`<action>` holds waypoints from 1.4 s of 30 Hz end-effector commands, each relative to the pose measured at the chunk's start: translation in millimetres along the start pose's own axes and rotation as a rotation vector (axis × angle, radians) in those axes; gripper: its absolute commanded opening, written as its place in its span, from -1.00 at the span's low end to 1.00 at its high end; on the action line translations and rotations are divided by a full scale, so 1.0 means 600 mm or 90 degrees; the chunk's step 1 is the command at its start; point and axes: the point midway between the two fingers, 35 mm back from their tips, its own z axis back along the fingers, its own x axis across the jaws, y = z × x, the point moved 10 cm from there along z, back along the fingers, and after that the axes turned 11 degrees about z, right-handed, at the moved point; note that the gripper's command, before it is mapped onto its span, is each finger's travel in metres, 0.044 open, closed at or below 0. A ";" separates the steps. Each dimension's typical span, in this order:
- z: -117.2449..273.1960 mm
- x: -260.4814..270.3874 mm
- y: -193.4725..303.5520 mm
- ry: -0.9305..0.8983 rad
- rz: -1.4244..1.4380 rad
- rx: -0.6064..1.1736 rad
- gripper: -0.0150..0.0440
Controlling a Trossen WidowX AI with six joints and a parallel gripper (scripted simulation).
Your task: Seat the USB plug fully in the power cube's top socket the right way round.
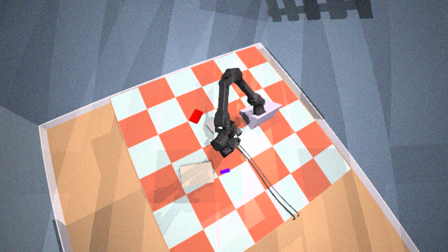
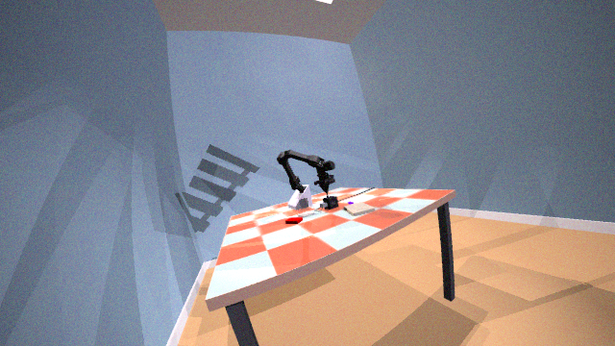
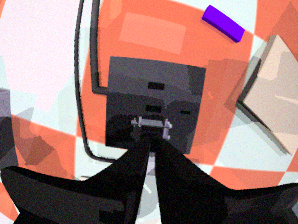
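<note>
A: Light level?
B: Fairly bright on the table [image 1: 245,178] [image 2: 307,250], dimmer bluish walls [image 1: 413,105] [image 2: 269,96]. Bright ceiling patch [image 2: 324,1], exterior view.
A: Shadows?
B: Overlapping, angular, across walls and floor [image 1: 101,175] [image 2: 384,298]. Dark slatted one on wall.
A: Quality?
B: Grainy all over, small stuff soft. Exterior: table edge and wall lines bow. Wrist: fingers nearly black.

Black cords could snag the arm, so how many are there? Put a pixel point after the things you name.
2 black cords [image 1: 259,170] [image 2: 357,193] [image 3: 95,50]: one bends into the power cube [image 2: 332,203] [image 3: 132,75]; the other curves outside it. More could be hidden under the arm [image 1: 223,101] [image 2: 304,158].
</note>
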 end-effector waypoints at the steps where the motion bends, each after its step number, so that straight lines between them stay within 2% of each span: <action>1: -0.002 0.000 0.000 0.000 0.003 0.002 -0.49; 42: -0.010 0.000 0.001 0.000 0.003 0.002 -0.49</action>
